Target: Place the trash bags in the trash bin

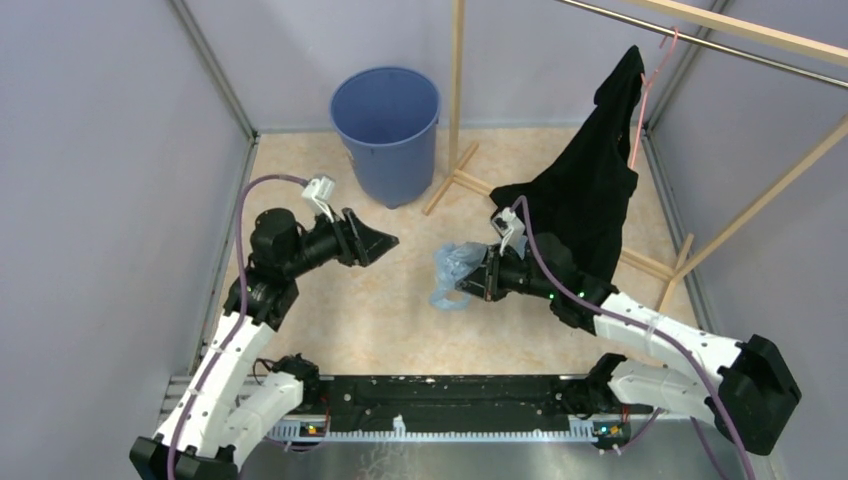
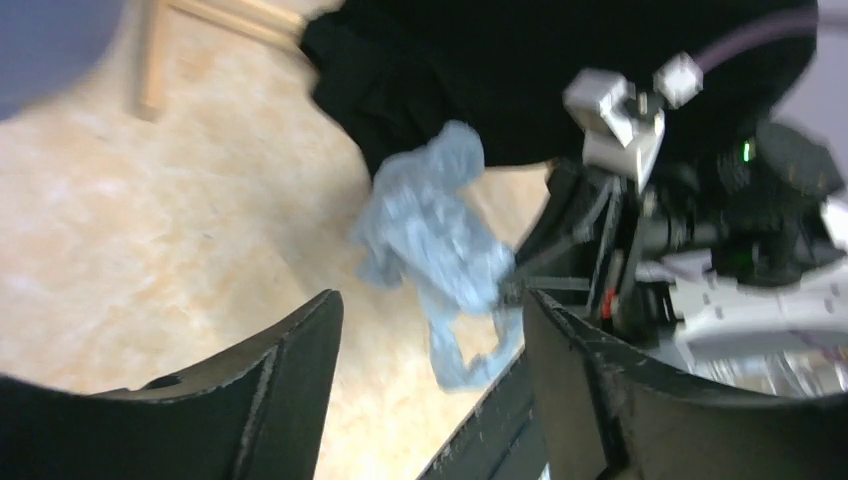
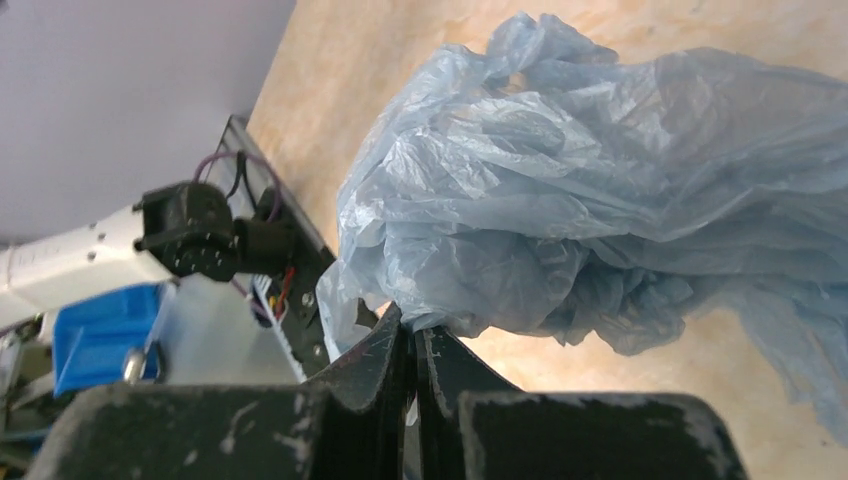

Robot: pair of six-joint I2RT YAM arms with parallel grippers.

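From above, I count one bin (image 1: pixel 385 130), one bag (image 1: pixel 452 272) and two arms. The bin stands upright at the far end of the desk (image 1: pixel 330 320), mouth up, beside a wooden rack (image 1: pixel 457 110). The rack carries one black garment (image 1: pixel 585 195) on a pink hanger (image 1: pixel 645 90). The bag sits mid-desk, well apart from the bin, bunched at the tip of the right claw (image 1: pixel 470 282), which pinches it. Its long axis runs roughly far-to-near. The left claw (image 1: pixel 378 243) points at it from the left, not touching.

Through the left wrist camera, the left claw (image 2: pixel 432 300) is spread wide, its two fingers (image 2: pixel 290 370) framing the scene. Beyond them the bag (image 2: pixel 440 240) hangs lengthwise with a handle loop at its low end, which the top view also shows.

Through the right wrist camera, the right claw (image 3: pixel 412 340) is pressed together on a fold of the bag (image 3: pixel 600 190). The bag balloons above the fingertips and trails off right. Its crinkles show only here. Whether it touches the desk, I cannot tell.
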